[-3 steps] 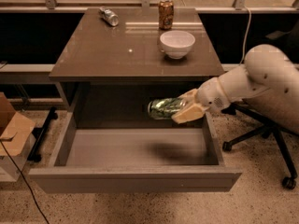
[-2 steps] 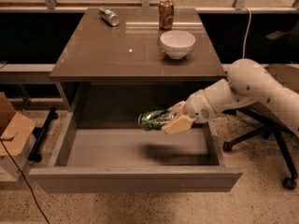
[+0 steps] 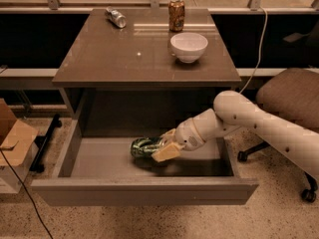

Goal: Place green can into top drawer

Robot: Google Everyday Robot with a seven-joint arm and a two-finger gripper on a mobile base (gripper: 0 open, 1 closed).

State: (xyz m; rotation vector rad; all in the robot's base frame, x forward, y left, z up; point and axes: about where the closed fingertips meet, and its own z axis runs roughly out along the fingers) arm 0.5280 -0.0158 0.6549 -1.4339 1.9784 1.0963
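The top drawer (image 3: 144, 189) stands pulled open under the table top, with its smooth grey inside showing. The green can (image 3: 143, 147) lies on its side low inside the drawer, near the middle. I cannot tell whether it touches the floor. My gripper (image 3: 164, 146) reaches in from the right on a white arm and is starting to open around the can's right end.
On the table top (image 3: 114, 59) stand a white bowl (image 3: 189, 46) and a brown-orange can (image 3: 176, 15), and a silver-grey can (image 3: 116, 17) lies at the back left. An office chair (image 3: 291, 101) stands to the right. A cardboard box (image 3: 12, 138) sits at the left.
My arm has moved left and down with the green can, carrying it from above the drawer's right side down to near the drawer's floor in the middle.
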